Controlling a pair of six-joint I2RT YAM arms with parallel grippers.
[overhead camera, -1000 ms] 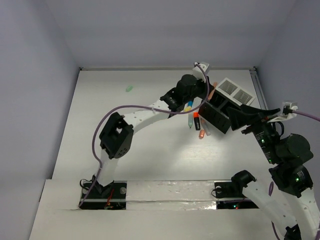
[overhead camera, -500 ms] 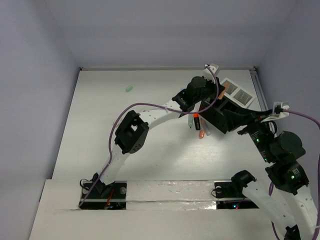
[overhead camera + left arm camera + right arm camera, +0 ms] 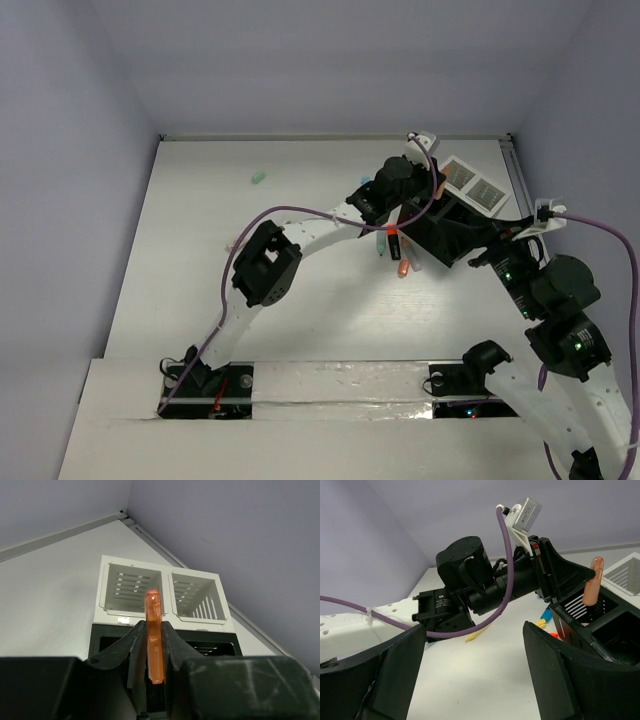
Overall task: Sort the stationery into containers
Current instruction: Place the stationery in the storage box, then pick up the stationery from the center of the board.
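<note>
Orange marker [image 3: 154, 630] is pinched in the left end effector [image 3: 153, 626], jaws narrow and closed on its sides. In the right wrist view the marker stands near upright with its rounded end up. Its lower end is over a slotted compartment of the black box [image 3: 600, 627], on the side facing the left arm; cannot tell if it touches the rim. In the left wrist view the marker lines up with the divider between the two cells of the white tray [image 3: 125, 611], with the box rim just below.

Box and tray are joined and sit at the far right corner of the worktop [image 3: 300, 320], the tray on the far side. The left arm stretches from the near left across to that corner.

Right end effector [image 3: 475, 680] has its jaws spread wide and holds nothing. It hangs just beside the near right side of the box, facing the left end effector.

Loose markers [image 3: 395, 250] lie in a small cluster on the worktop just beside the box's left side, under the left wrist: one orange, one dark with an orange end, one with blue and yellow. In the right wrist view a yellow marker [image 3: 476, 634] lies flat under the left arm.

Mint block [image 3: 258, 178] lies alone near the far edge toward the far left corner, well apart from everything else.

Purple cable [image 3: 300, 212] loops along the left arm.
</note>
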